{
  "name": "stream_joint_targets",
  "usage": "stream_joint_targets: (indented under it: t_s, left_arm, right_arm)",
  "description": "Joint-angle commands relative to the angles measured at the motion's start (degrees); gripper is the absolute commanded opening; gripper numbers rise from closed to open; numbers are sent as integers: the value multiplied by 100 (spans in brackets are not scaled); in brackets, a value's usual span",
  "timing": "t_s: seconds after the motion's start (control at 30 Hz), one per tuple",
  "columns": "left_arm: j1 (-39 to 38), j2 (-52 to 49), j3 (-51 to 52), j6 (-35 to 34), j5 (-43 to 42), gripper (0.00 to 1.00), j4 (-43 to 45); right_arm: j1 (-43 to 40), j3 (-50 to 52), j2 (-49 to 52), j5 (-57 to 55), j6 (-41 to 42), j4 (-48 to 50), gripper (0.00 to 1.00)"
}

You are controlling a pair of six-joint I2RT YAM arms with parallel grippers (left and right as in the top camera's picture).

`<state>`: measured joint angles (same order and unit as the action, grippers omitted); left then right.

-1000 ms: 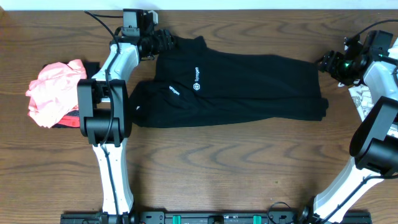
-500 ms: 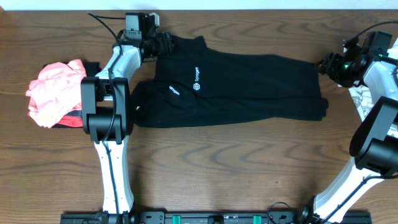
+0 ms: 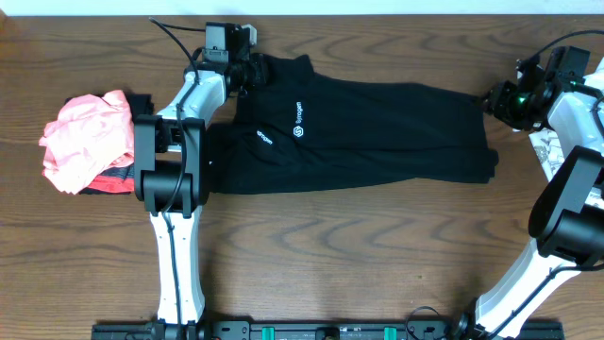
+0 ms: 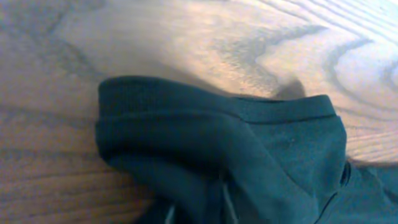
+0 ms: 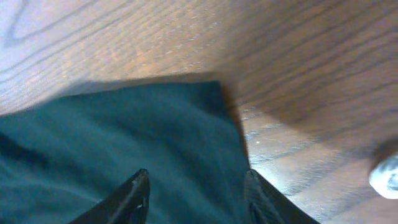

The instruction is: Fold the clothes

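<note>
Two far corners of one black garment [image 3: 377, 132], both attended.
Fingers [image 5: 138, 194] of the right gripper [image 5: 199, 198] stand spread apart, released, with the garment's corner lying between them on the wood. The left gripper [image 3: 247, 68] sits over the opposite, collar-end corner. Its wrist view shows only a folded hem, so clenched or released cannot be told. The garment lies flat, logos up, across the wooden table [image 3: 330, 255]. A coral-pink garment [image 3: 80, 137] is bunched near its left edge.

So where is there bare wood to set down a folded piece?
The widest bare table is the near strip, in front of the black garment, between the left arm and the right arm. Another patch lies in the far-left corner, behind the coral-pink garment. The far edge is crowded: the left gripper and right gripper sit at the black garment's corners.
</note>
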<state>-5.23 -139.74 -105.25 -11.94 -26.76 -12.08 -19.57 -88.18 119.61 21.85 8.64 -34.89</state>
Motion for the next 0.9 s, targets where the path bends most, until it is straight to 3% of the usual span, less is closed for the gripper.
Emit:
stream_joint_targets:
  t_s: [0.0,0.43,0.57,0.87]
  left_arm:
    - [149,-55,-76,28,22,19,-70]
    - [271,133,-74,-107,22,19,-87]
    - [254,133,-74,-120,22,19,-2]
    - [131,131,-74,-120,46,19,693]
  right_arm:
    - [37,-85,11,-201,-42,0,46]
    - [37,-85,457,-210,-79,129,40]
    - [28,-85,577,-212,-105,195,50]
    - [0,-85,577,-210,-103,452,58]
